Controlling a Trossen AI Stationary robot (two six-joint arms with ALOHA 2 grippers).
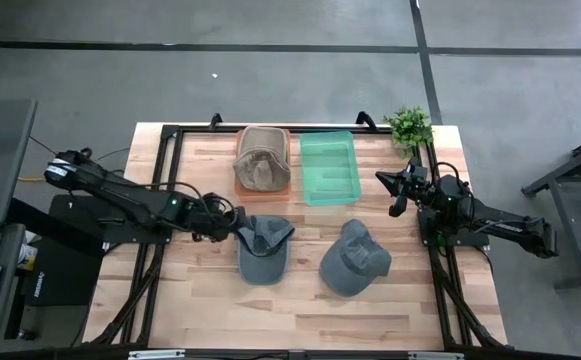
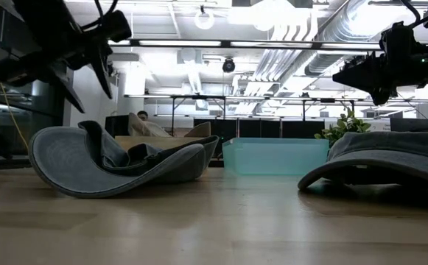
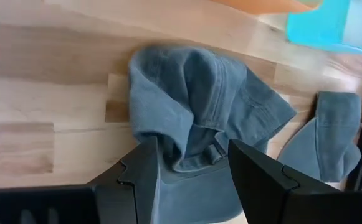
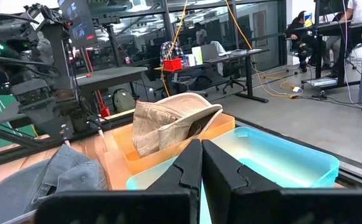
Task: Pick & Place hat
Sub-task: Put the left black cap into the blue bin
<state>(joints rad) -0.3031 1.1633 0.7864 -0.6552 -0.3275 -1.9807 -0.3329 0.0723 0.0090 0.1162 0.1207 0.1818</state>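
Two blue-grey caps lie on the table. The left cap [image 1: 263, 247] [image 2: 118, 165] [image 3: 199, 106] rests on its curved brim, with its crown crumpled. The right cap [image 1: 353, 258] [image 2: 390, 158] lies crown up. A tan hat [image 1: 262, 160] [image 4: 168, 121] sits in an orange bin [image 1: 242, 190]. My left gripper [image 1: 234, 231] [image 2: 88, 66] [image 3: 190, 149] is open and hovers over the left cap's crown, on its left side. My right gripper [image 1: 395, 193] [image 2: 379, 85] [image 4: 201, 152] is shut and waits raised near the table's right edge.
A teal bin [image 1: 328, 167] [image 2: 272, 156] [image 4: 280, 158] stands beside the orange bin at the far side. A small potted plant [image 1: 408, 125] [image 2: 346, 125] stands at the far right corner. Bare wood [image 1: 300, 310] lies along the near edge.
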